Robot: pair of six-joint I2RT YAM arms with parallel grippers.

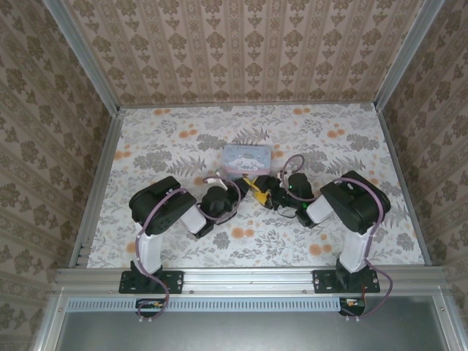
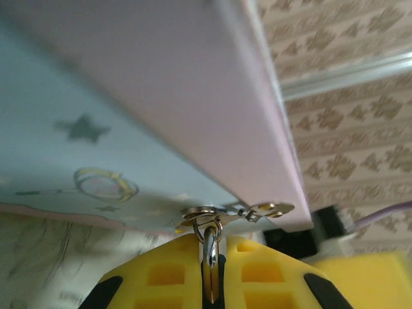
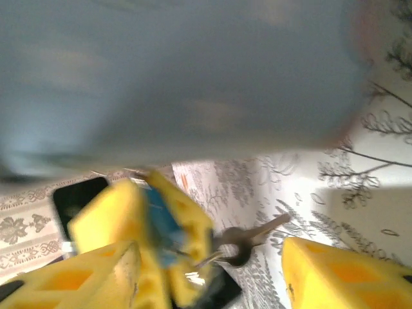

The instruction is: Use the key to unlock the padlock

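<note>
Blue padlock [image 3: 161, 225], key [image 3: 252, 233] protruding, sits clamped in left jaws; right jaws gape wide.

the tin [image 1: 248, 156] and left fingers [image 3: 103, 212] hem in the right fingers [image 3: 335, 270]; table [image 1: 351, 139] beside lies free.

Overhead view looks down; wrist views hug the tin [image 1: 248, 158].

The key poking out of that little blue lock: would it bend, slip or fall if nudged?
The key looks like thin metal, so probably stiff and very light. It juts from the padlock with the right claw open around it, so it likely holds there unaided.
</note>
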